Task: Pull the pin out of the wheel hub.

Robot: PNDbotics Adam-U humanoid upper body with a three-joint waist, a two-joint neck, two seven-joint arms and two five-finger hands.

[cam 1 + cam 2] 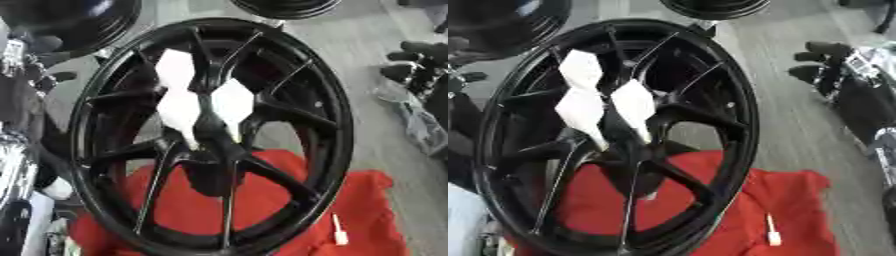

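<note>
While the black wheel hub point(210, 135) lies flat and fills most of both views, it rests on a red cloth point(262, 210) spread over the grey floor point(376, 75). Thin black spokes fan out from the centre boss, and three white diamond-shaped pieces point(179, 107) sit between the spokes above the centre, one higher up and two side by side below it. A small white pin point(772, 231) lies loose on the red cloth, just beside the rim's lower right edge and apart from the centre. The robot's right hand point(824, 62) shows at the right edge, well apart from the wheel, its dark fingers pointing left over the floor, straight and slightly separated, with nothing between them. The left hand point(31, 55) shows at the left edge beside the rim's upper left; it is a dark blur there, and whether its fingers are spread or curled cannot be told. Silver and black arm parts point(13, 165) run down the left edge. More black rims point(284, 7) lie at the far edge.
</note>
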